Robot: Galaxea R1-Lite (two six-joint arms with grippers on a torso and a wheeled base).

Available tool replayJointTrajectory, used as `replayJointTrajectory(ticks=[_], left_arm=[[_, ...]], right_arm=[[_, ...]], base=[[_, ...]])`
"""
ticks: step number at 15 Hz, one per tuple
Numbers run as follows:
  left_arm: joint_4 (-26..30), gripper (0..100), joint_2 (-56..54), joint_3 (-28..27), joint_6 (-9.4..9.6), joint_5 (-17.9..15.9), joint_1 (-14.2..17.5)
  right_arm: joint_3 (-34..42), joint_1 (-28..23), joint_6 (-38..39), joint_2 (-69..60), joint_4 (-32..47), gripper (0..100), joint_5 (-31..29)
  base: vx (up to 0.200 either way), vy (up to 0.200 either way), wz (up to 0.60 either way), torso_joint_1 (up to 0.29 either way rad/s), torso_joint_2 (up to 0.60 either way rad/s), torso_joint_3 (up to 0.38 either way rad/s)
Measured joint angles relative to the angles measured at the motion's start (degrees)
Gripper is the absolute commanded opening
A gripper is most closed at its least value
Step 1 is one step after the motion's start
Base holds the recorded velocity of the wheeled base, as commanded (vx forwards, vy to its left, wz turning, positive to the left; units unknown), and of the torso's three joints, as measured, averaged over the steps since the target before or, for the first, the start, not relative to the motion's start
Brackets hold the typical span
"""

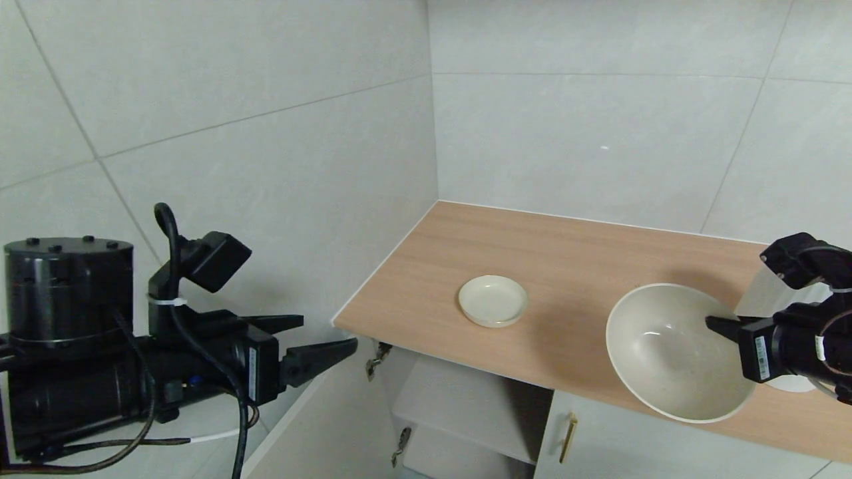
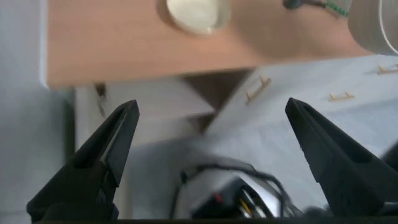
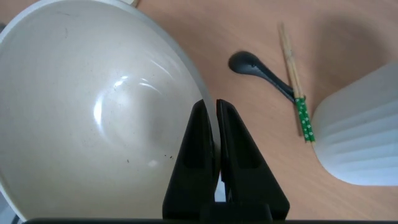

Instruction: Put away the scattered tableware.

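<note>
Jaws of your right gripper [image 3: 212,107] stood all but closed, one black finger [image 3: 199,149] inside and one outside the thin rim of the bowl [image 3: 93,112]. The bowl, round, deep and glazed off-white with a few dark specks, was tilted in that grip, its mouth turned toward your head camera, its lower side hanging past the front edge of the counter [image 1: 566,266]. Jaws of your left gripper [image 2: 211,109] were spread wide on nothing, the two tapered black fingers level and off the counter's left end, beside the open cupboard [image 1: 459,399] below it.

On the pale wood-grain counter, a small, shallow, cream saucer [image 1: 493,301] sat flat, well apart from the bowl and nearer the left end. Beyond the bowl's rim, by your right wrist, lay a glossy black spoon [image 3: 258,70] and a pair of thin wooden chopsticks [image 3: 289,56] wrapped with a green band, the two touching. Just beside them stood a white ribbed vessel [image 3: 367,137], partly hidden behind your right arm. A brass handle [image 1: 567,436] showed on the shut door next to the cupboard.
</note>
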Motion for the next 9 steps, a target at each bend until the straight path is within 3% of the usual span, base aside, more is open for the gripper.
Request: replayJointTrajectory(ticks=[2,9], left_arm=[[2.5,100,2.0,-2.8,-0.96,0.1,-0.7],[2.0,100,10.8,-9.1,-1.37,1.3,-3.0]], right_arm=[[0.4,0.0,-0.6,0.0,0.0,0,0.4],[0.7,0.0,-1.7,2.0,-0.9,0,0.6]], base=[[0.000,0.000,0.00,0.000,0.00,0.000],[0.000,0.000,0.00,0.000,0.00,0.000]])
